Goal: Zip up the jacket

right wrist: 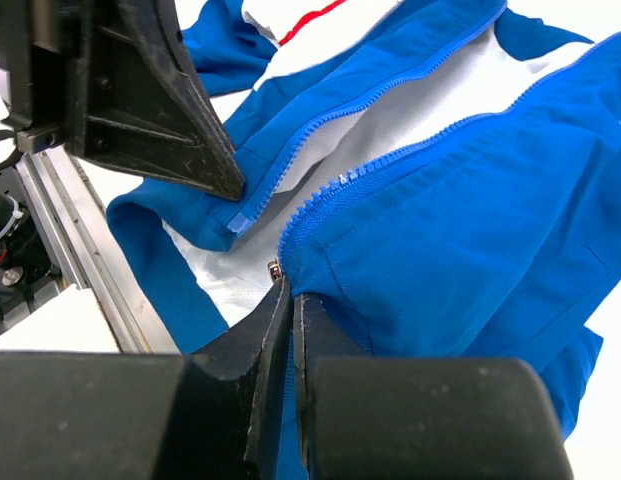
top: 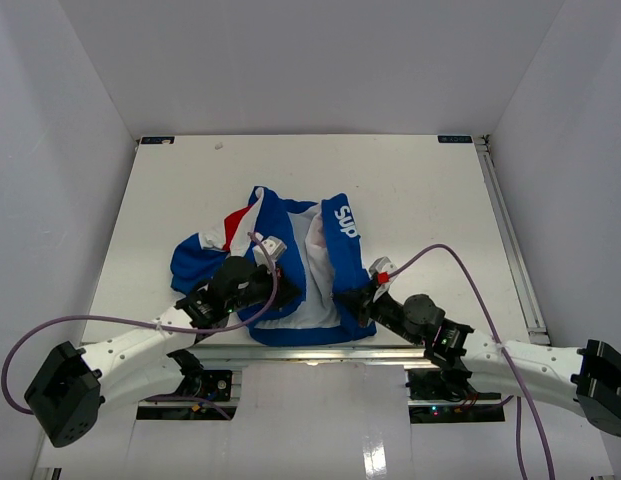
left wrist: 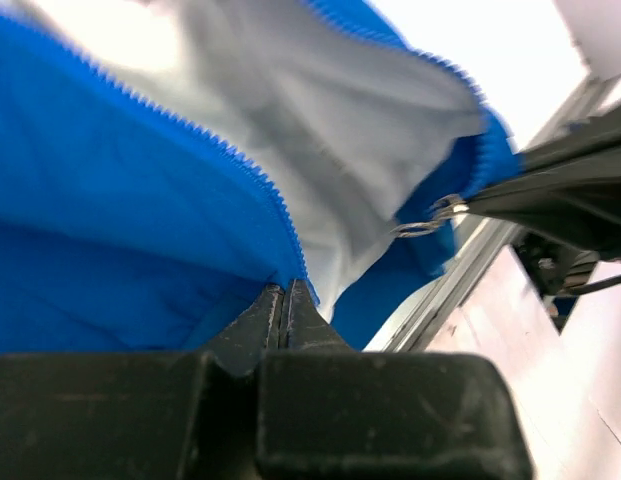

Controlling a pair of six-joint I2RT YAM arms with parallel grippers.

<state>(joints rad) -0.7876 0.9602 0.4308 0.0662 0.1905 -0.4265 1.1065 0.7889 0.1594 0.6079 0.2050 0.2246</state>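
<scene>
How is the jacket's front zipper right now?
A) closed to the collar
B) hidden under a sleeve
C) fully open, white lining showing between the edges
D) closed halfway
C: the jacket lies unzipped down to the hem in the right wrist view, with white lining showing between its two front edges.

Both arms reached low and forward; left claw (left wrist: pixel 287 303) and right claw (right wrist: pixel 291 305) each pinched the jacket (right wrist: pixel 470 220) between closed fingertips.

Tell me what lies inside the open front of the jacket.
Inside the jacket, between its parted blue front panels, white lining shows, edged by the two unjoined zipper halves. What lies beneath the lining is covered.
</scene>
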